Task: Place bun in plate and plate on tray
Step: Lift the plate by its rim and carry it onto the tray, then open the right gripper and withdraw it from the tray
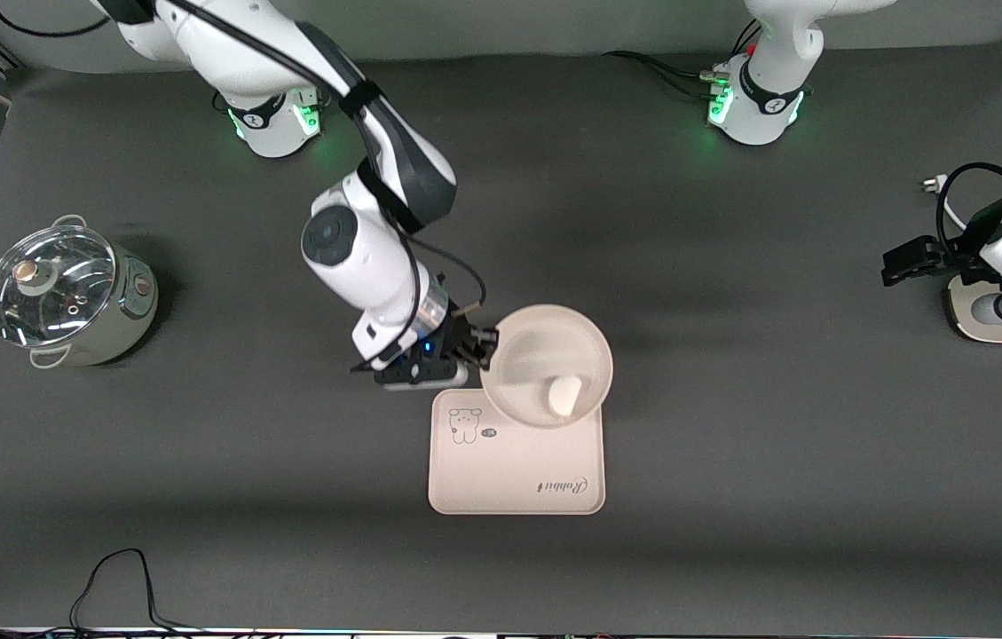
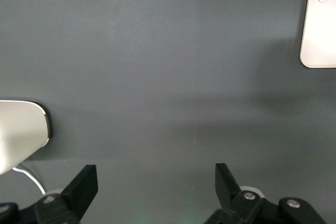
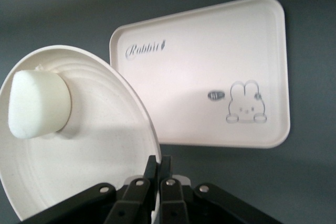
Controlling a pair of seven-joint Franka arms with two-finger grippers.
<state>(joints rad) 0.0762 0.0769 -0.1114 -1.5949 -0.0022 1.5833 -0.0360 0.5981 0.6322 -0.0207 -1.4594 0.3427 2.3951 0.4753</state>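
Bun [image 1: 564, 395] is sitting inside the plate [image 1: 536, 342], close to its rim. The right claw [image 1: 481, 348] is pinching the plate's rim and holding the plate up, tilted, over the edge of the tray [image 1: 509, 470] that lies farthest from the front camera. The tray is lying flat on the counter [image 1: 776, 444]. The left claw [image 2: 156, 184] is waiting with its fingers spread wide, over the counter toward the left arm's end, well apart from the tray.

The plate [image 1: 545, 355] hides one tray [image 1: 516, 461] corner.
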